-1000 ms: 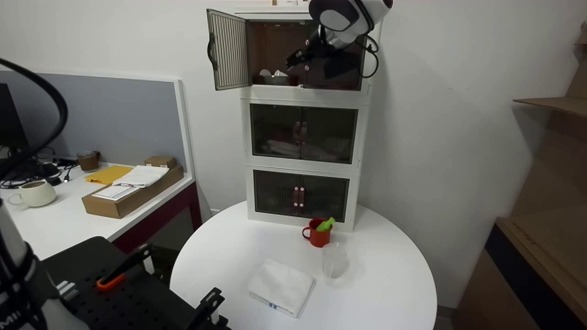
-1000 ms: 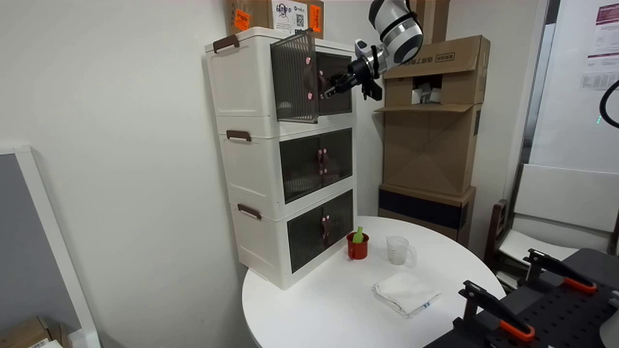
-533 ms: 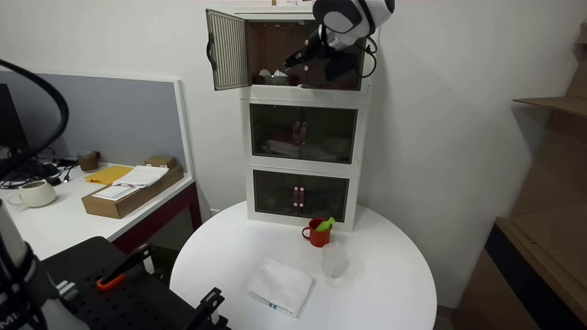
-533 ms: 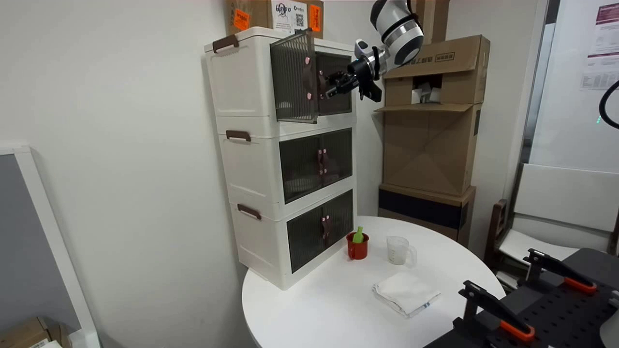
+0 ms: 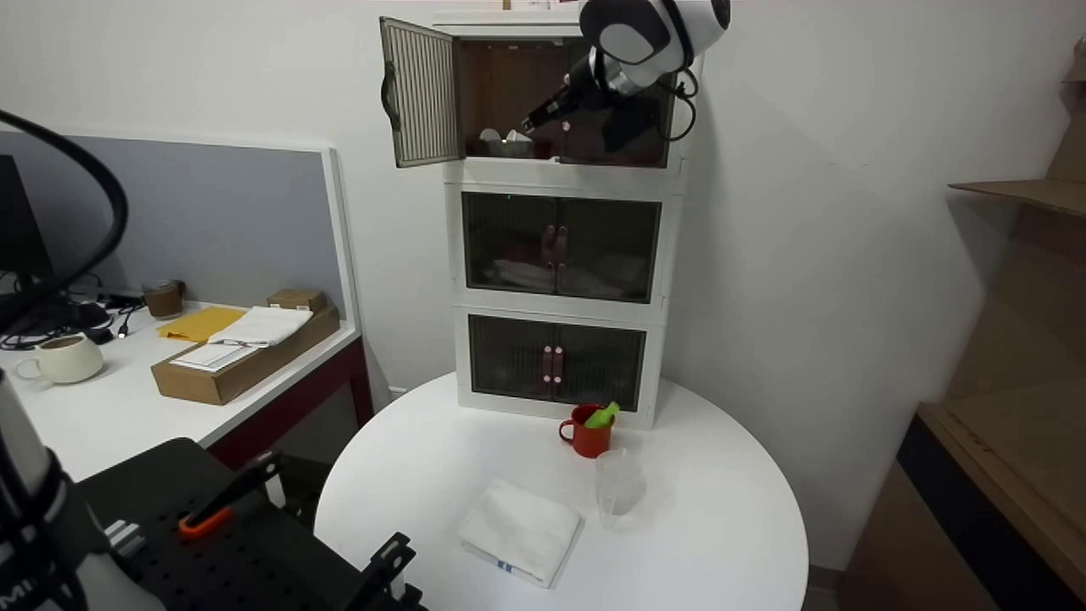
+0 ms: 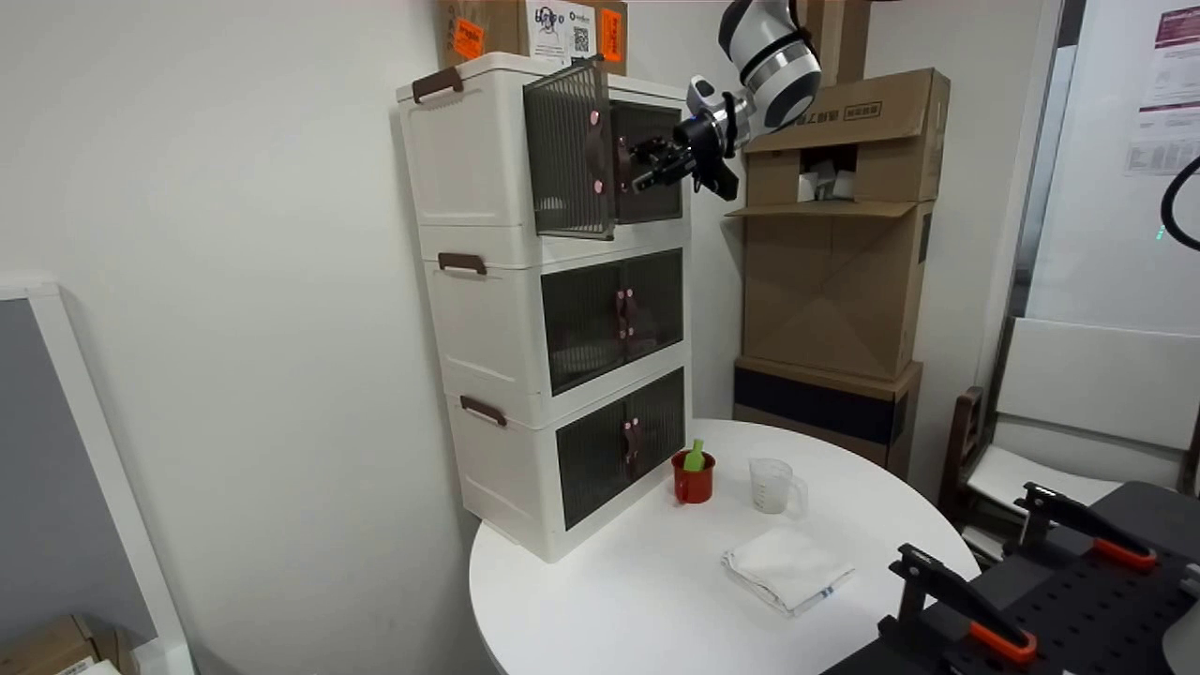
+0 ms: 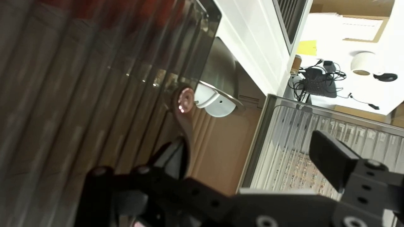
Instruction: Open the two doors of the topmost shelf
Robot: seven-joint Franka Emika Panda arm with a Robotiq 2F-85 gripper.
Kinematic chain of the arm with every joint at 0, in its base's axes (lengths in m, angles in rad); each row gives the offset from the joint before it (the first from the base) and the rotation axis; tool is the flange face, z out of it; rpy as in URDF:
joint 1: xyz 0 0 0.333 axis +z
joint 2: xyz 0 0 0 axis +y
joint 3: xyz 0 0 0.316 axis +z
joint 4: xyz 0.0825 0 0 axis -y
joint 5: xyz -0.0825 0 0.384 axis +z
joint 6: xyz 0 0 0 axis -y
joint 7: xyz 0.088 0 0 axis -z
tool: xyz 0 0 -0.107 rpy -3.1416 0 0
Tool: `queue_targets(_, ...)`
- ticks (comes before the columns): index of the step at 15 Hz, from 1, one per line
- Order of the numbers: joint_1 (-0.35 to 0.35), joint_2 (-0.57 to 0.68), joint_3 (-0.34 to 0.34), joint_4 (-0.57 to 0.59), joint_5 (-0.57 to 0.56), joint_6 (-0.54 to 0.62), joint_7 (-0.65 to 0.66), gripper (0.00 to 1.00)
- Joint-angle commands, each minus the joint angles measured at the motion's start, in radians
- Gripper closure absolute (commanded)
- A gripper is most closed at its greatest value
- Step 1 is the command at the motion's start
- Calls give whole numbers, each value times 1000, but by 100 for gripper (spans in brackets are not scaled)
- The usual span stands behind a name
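Observation:
The topmost shelf [image 5: 564, 174] has its left door [image 5: 424, 93] swung open in both exterior views [image 6: 572, 159]. Its right door [image 6: 656, 141] is shut, or nearly so. In the wrist view the ribbed right door [image 7: 79, 104] fills the left side, with its brown strap handle [image 7: 188, 129]. The open left door [image 7: 293, 138] shows at the right. My gripper [image 7: 249, 154] is open, at the front of the right door. One finger seems to sit between the strap and the door; the other is free in front of the open left half. The gripper also shows in both exterior views [image 5: 534, 119] [image 6: 643, 169].
A metal bowl [image 7: 221, 69] with white pieces stands inside the shelf. Two closed shelves [image 5: 560, 246] lie below. The round table [image 5: 704, 526] holds a red mug [image 5: 591, 433], a clear jug [image 5: 619, 484] and a cloth [image 5: 522, 530]. Cardboard boxes [image 6: 834, 291] stand beside the cabinet.
My gripper has shifted slightly, a little left and down in an exterior view. The open left door has swung very slightly wider. The right door shows no clear movement.

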Motion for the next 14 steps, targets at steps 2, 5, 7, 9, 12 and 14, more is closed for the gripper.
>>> queue_targets(2,7,-14,13,-42,98,-59,-27,0)
queue_targets(5,-3,19,-1,-2,58,-185,38,0)
queue_targets(7,-10,27,-9,6,49,-238,64,0)
queue_targets(9,-20,29,-18,7,45,-294,83,0)
queue_targets(12,-38,24,-33,-9,44,-371,102,0)
queue_targets(14,-46,19,-44,-27,51,-398,111,0)
